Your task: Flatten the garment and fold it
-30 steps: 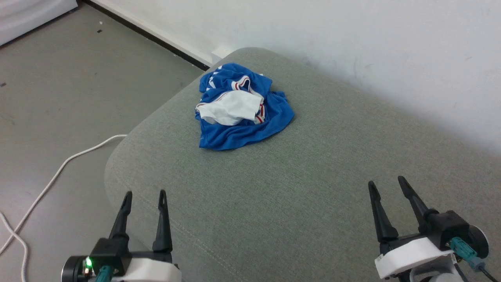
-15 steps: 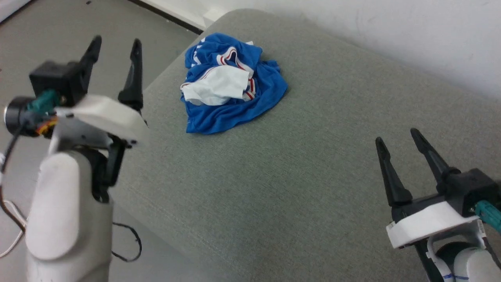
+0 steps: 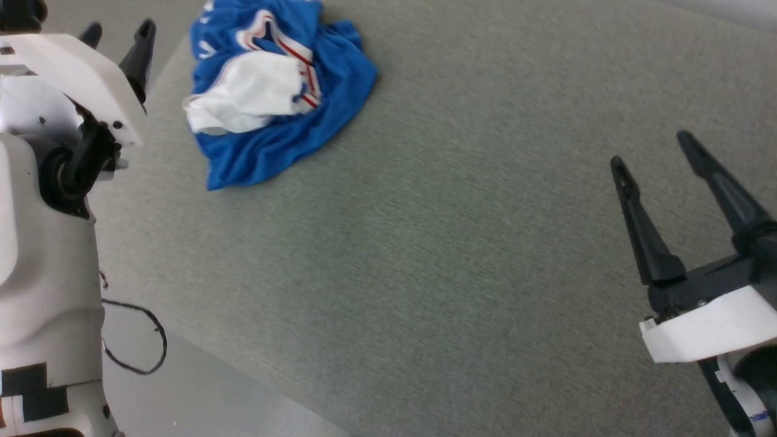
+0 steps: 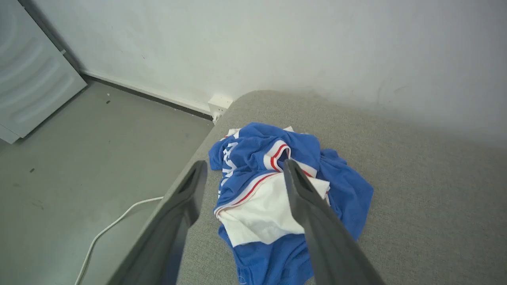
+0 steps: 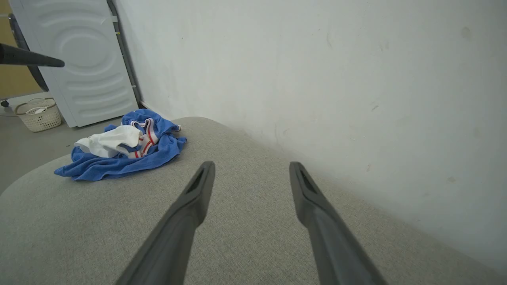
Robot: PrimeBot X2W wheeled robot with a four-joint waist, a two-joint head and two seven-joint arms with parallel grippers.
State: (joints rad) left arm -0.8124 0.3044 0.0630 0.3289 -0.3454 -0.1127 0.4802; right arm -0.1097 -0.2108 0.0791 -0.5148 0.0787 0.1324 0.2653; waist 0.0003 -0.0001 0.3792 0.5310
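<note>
The right gripper (image 3: 649, 147) is seen nearest, at the lower right of the head view. Its two dark fingers are spread wide with nothing between them. It is held above the bare grey cushion (image 3: 437, 255), well apart from the shirt.

On the left, the left gripper (image 3: 118, 29) is raised on its pale forearm at the cushion's left edge, near the shirt. Its jaws are likewise spread, with nothing pinched. In the left wrist view the shirt is framed between and beyond the two fingers, and no contact can be made out.

The shirt (image 3: 285, 130) is found crumpled in a heap at the far left corner of the cushion, near its rounded edge. Blue cloth is bunched underneath and a white sleeve is laid on top, with red-and-white trim curled through the folds. White lettering is partly shown, too folded to be read.

Beside the cushion, a loop of thin black cable (image 3: 145, 346) is seen over the grey floor (image 4: 79, 166), and a white cable (image 4: 115, 225) is trailed across it.

Farther back, the floor is met by a white wall (image 5: 317, 79), with a small white box (image 4: 220, 105) at its foot by the cushion's corner. Farthest off, a white appliance (image 5: 91, 71) is stood by the wall, and a pale basket (image 5: 39, 114) is set on the floor beside it.
</note>
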